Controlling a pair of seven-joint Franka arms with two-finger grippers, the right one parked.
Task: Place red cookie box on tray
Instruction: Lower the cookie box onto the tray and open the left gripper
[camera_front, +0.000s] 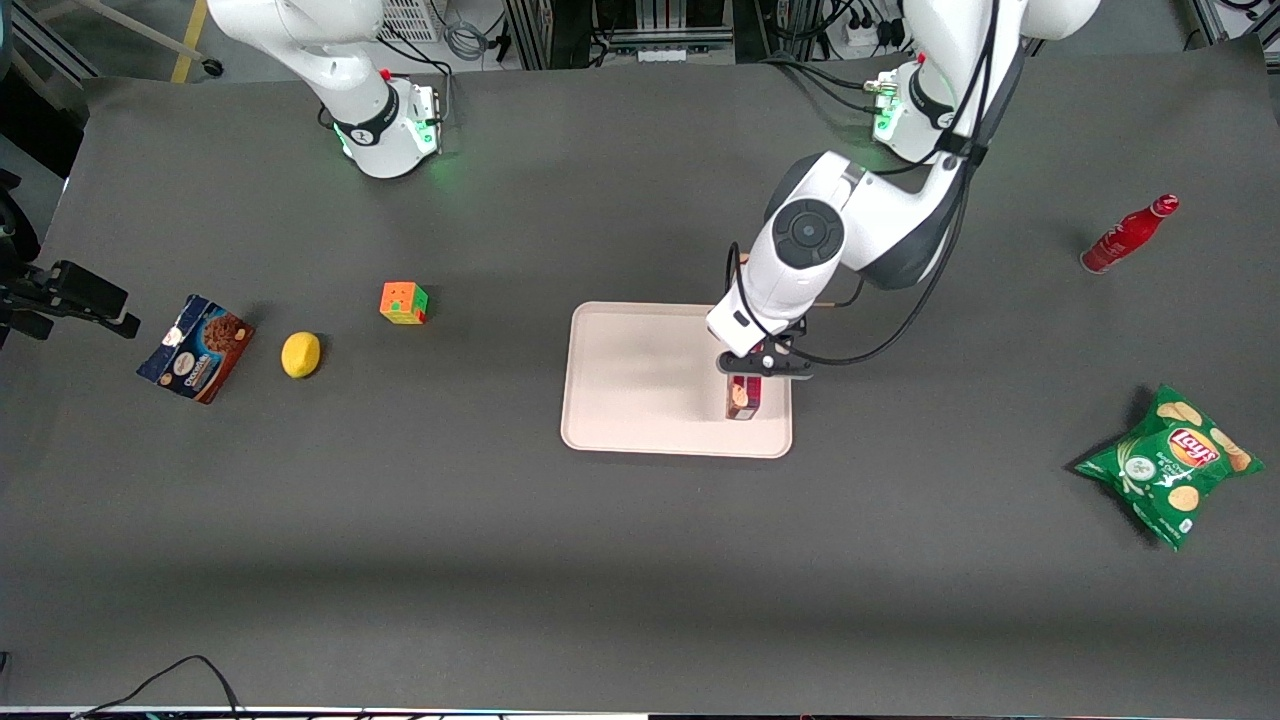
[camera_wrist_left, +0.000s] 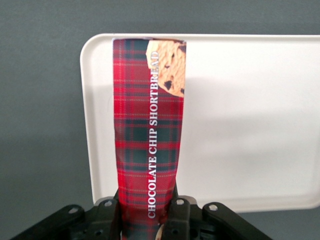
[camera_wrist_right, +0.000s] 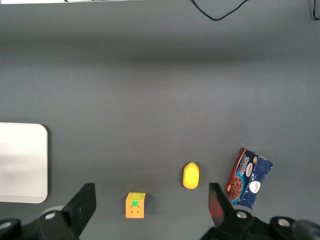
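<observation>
1. While I watch from the remote console, the left arm's black two-finger gripper (camera_front: 752, 372) hangs over the large flat pinkish-cream tray with its low raised rim (camera_front: 600, 400), its fingers (camera_wrist_left: 178, 216) clamped across the middle of the long, narrow red plaid cookie box (camera_wrist_left: 148, 125).
2. Seen from the wrist, the carton lies about level across the jaws, lettering running along its length and the cookie picture at its far end; I judge this mid-length hold lets the box go down on a long side.
3. From the front, the box is held about level over the part of the tray toward the working arm's end, inside the rim. I cannot tell whether its underside touches the tray or hovers above it.
4. My reading: the carry is all but done, with only the lowering and the release left.
5. Well apart, toward the parked arm's end, lie a blue-and-brown chocolate cookie box (camera_front: 196, 347), a yellow lemon (camera_front: 301, 354) and a multicoloured puzzle cube (camera_front: 404, 303).
</observation>
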